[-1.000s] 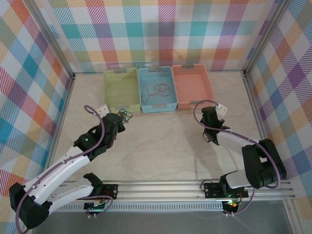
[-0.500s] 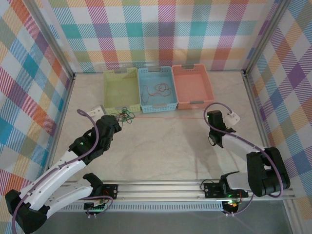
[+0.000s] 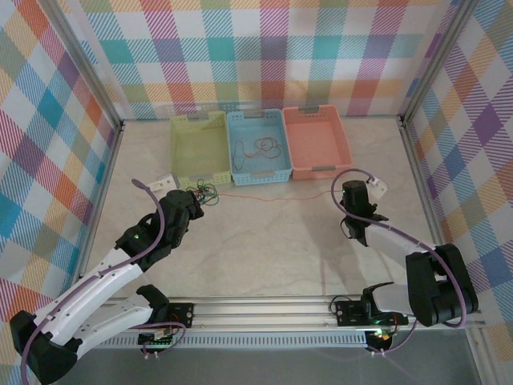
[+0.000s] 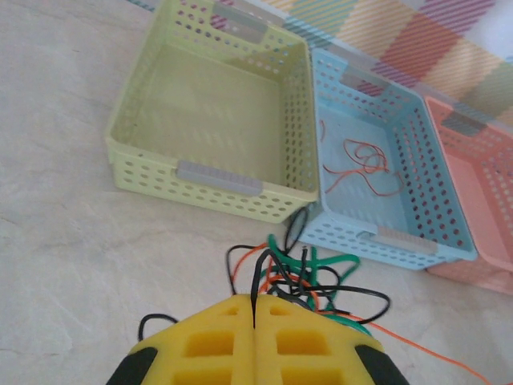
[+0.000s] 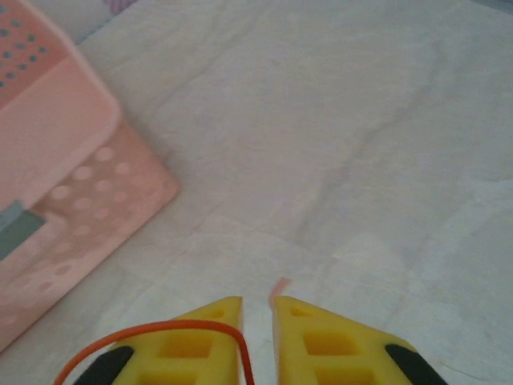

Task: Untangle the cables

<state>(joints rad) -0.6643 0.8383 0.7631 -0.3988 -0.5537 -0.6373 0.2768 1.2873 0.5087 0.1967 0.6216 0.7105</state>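
Note:
A tangle of black, green and orange cables [image 3: 202, 192] [image 4: 321, 277] hangs above the table in front of the green basket. My left gripper [image 3: 195, 202] [image 4: 255, 298] is right at its near side, shut on a black cable that rises from between the yellow pads. One thin orange cable [image 3: 264, 193] runs from the tangle rightward to my right gripper [image 3: 351, 189] [image 5: 256, 303]. There the orange cable [image 5: 184, 327] loops over the left pad and drops into a narrow gap between the open jaws. Another orange-brown cable [image 3: 256, 148] [image 4: 365, 164] lies in the blue basket.
Three baskets stand in a row at the back: green [image 3: 199, 178] [image 4: 216, 178], blue [image 3: 258, 178] [image 4: 401, 241] and pink [image 3: 317, 170] [image 5: 64, 184]. Patterned walls and metal frame posts enclose the table.
My right gripper pulled the orange cable out to the right until it ran taut. Now the line looks slacker and the jaws stand slightly apart. The left gripper has barely shifted.

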